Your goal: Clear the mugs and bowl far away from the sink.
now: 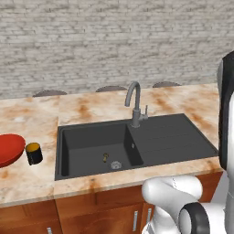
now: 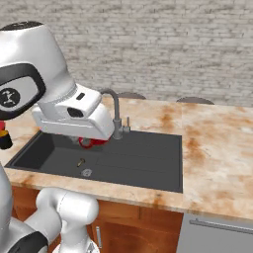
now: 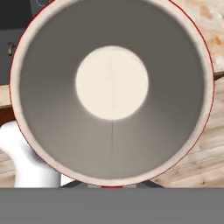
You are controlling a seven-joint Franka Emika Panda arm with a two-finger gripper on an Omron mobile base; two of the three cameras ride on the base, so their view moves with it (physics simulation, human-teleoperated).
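The red mug [image 3: 112, 92] is held clamped in the nearly closed fingers [image 2: 89, 143], its pale inside seen from straight above in the hand view. In the right base view a sliver of red is glimpsed under the white hand, above the sink [image 2: 113, 158] and just left of the faucet [image 2: 116, 116]. The black mug [image 1: 34, 153] is stood on the marbled bench [image 1: 27, 183], left of the sink and clear of its rim. The red bowl [image 1: 9, 150] is set just beyond that mug, farther left of the sink still.
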